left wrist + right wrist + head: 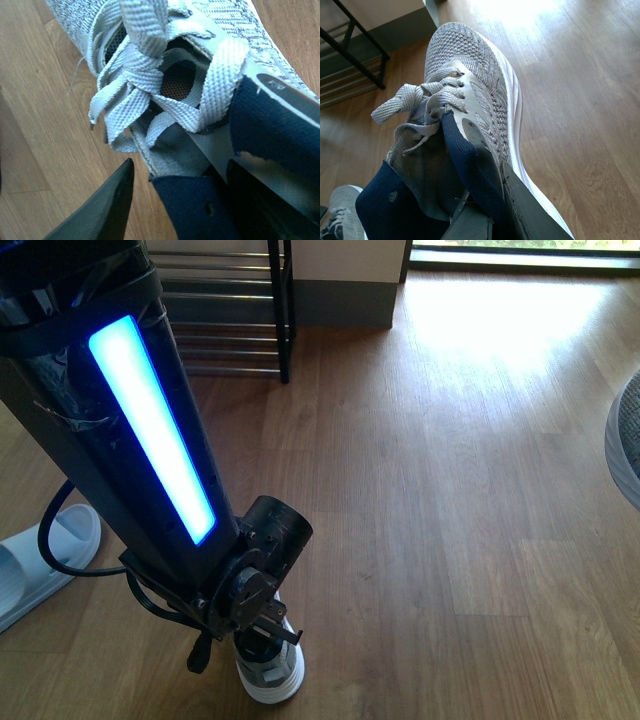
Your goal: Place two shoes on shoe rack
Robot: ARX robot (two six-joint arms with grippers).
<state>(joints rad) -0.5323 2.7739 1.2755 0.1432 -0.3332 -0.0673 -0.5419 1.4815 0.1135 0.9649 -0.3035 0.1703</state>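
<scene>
One grey sneaker [272, 677] stands on the wood floor at the near left. My left gripper [266, 625] is right above it. In the left wrist view the left gripper [180, 202] is open, its fingers [107, 207] either side of the navy collar of this sneaker [210, 70]. My right gripper [487, 212] is shut on the navy-lined side wall of the other grey sneaker [480, 85] and holds it above the floor. That sneaker shows at the right edge of the front view [625, 445]. The shoe rack [230, 310] stands at the far left by the wall.
A pale blue slipper [40, 550] lies on the floor at the left, beside a black cable [60, 565]. The rack [355, 55] and the floor sneaker [340, 215] also show in the right wrist view. A bright window [520, 250] lies at the far right.
</scene>
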